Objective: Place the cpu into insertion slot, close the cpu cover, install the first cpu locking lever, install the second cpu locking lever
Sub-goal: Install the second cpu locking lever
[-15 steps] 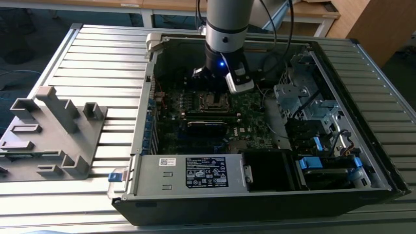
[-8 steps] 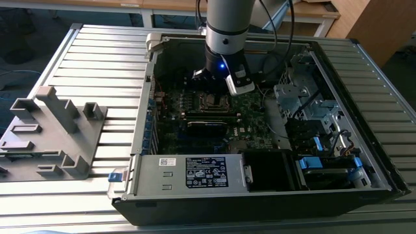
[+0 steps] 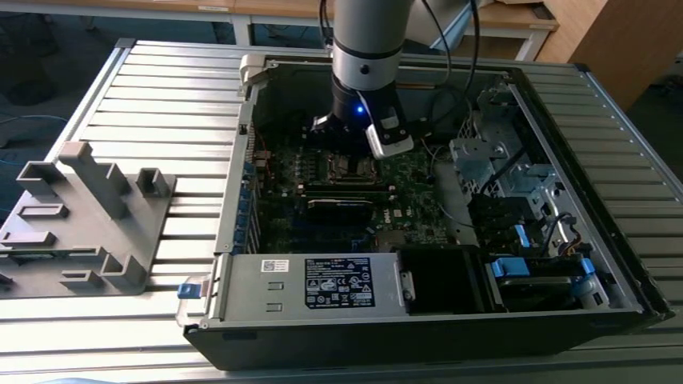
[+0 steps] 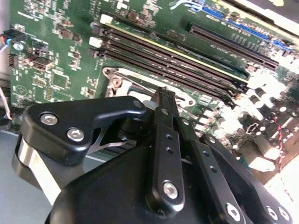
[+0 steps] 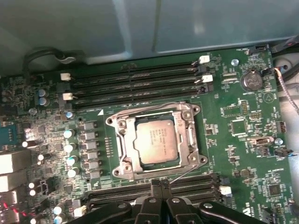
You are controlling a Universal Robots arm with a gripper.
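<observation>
Lying beyond gripper (image 5: 160, 185): cpu (image 5: 158, 141)

The cpu (image 5: 158, 141) sat in its socket under the cpu cover (image 5: 156, 140), memory slots (image 5: 135, 84) flanking that socket, the claw (image 5: 160, 186) just beside it.

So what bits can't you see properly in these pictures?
- The socket in the exterior view: the arm and tool hang over it, hiding the cpu.
- The locking levers: in the first wrist view, thin wires around the cpu cover, too fine to tell if latched.
- The cpu in the second wrist view: the tool blocks it.
</observation>
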